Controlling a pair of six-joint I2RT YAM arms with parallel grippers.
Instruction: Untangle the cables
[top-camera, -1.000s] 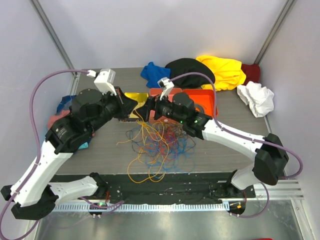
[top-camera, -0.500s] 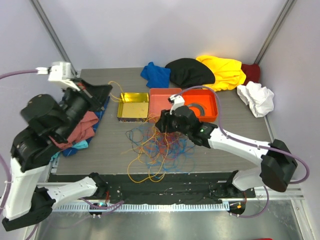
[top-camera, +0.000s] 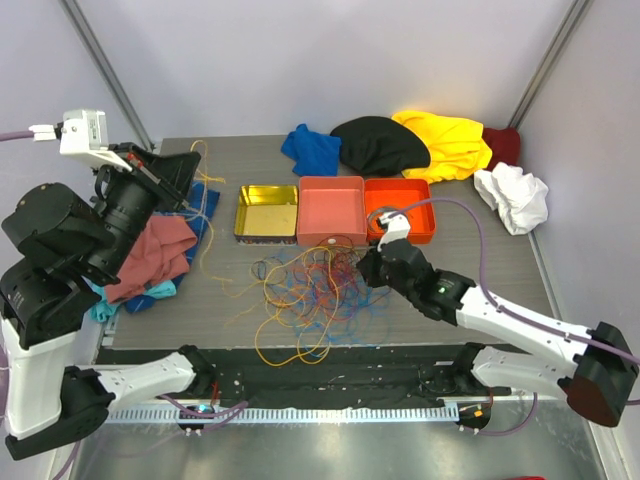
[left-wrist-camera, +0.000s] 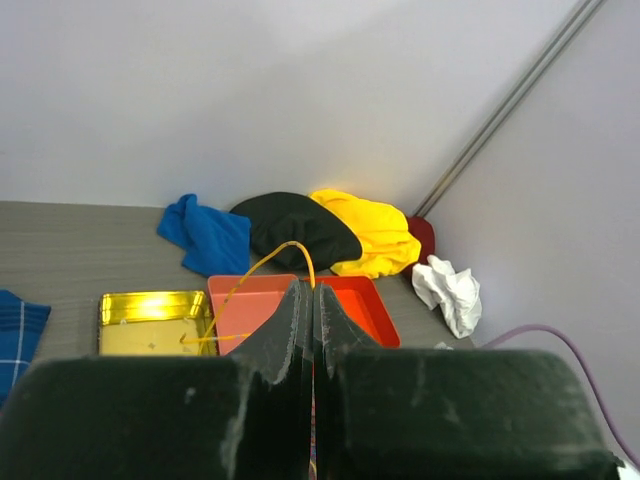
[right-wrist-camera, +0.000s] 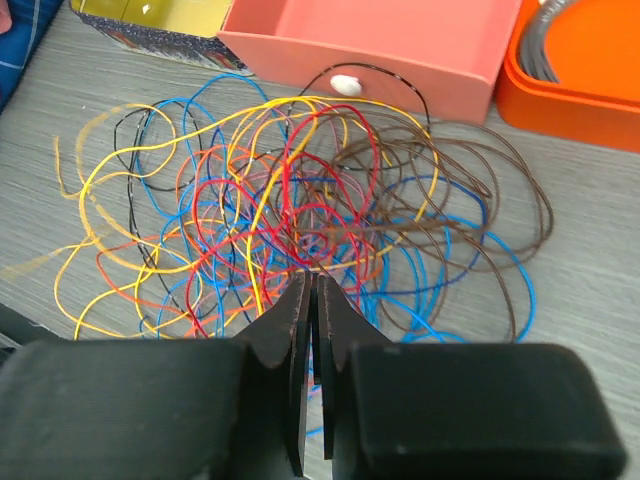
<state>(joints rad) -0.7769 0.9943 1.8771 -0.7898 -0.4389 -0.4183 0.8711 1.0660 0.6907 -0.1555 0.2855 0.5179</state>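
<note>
The cables lie in a messy tangle of orange, yellow, red, blue and brown loops at the table's middle front. My left gripper is raised at the far left, shut on one orange cable. That cable leaves its tips and runs down past the blue cloth towards the tangle. My right gripper is low at the tangle's right edge. In the right wrist view its jaws stand nearly together above the cables.
Behind the tangle stand a gold tin, a salmon box and an orange tray. Blue, black, yellow and white cloths lie at the back. A clothes pile lies left.
The left arm swung from the centre up and to the far left, drawing an orange cable out. The right gripper came forward and down to the tangle and closed.
</note>
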